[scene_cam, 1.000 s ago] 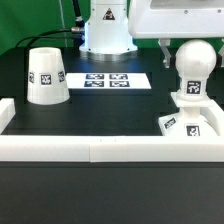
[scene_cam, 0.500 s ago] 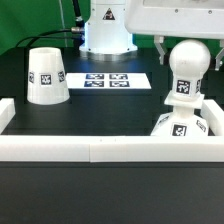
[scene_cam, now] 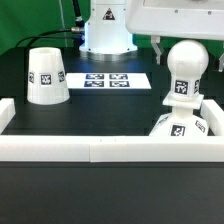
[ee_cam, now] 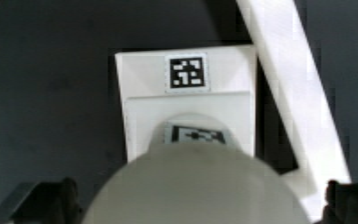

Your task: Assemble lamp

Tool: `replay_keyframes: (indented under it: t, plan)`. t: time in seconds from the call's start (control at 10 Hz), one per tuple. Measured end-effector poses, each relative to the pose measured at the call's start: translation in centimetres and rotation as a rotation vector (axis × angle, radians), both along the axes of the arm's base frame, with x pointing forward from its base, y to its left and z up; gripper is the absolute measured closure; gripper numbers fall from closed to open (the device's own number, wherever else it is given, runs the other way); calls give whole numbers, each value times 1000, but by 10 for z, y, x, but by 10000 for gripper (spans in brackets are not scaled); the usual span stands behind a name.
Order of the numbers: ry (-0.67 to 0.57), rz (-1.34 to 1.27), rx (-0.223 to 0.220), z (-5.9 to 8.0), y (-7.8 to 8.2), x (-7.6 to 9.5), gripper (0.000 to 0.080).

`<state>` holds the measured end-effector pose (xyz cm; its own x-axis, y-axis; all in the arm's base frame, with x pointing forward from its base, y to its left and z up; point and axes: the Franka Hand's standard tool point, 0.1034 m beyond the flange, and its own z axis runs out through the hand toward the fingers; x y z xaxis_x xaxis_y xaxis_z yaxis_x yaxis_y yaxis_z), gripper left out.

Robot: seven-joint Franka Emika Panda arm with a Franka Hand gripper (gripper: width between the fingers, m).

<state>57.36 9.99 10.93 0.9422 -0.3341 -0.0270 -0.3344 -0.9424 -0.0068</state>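
The ball-shaped bulb (scene_cam: 188, 66) stands upright with its stem on the square base block (scene_cam: 178, 125), which lies turned in the front corner at the exterior view's right. My gripper (scene_cam: 188, 50) straddles the bulb's ball, with a narrow dark gap showing at each finger, so it looks open. In the wrist view the bulb (ee_cam: 194, 185) fills the space between the fingers of the gripper (ee_cam: 197, 203), and the base block (ee_cam: 185, 95) with its tag lies beyond it. The cone shade (scene_cam: 45, 75) stands alone at the exterior view's left.
The marker board (scene_cam: 108, 81) lies flat at the middle back. White border walls run along the front (scene_cam: 100, 150), at the left (scene_cam: 5, 112), and beside the base block (ee_cam: 291, 90). The arm's white pedestal (scene_cam: 105, 30) stands behind the marker board.
Over the last second the bulb shifted slightly left and down, and the base block turned under it. Since half a second ago almost nothing has moved; the fingers look slightly wider.
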Motion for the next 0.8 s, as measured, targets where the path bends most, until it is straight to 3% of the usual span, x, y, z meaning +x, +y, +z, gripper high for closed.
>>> replay_keyframes:
  t: [0.3,0.6,0.8]
  plan:
    - [10,37,-1,6,3,-19,101]
    - [16,106,-2,18,-14,-43,101]
    - [20,109,-3,18,-18,-46,101]
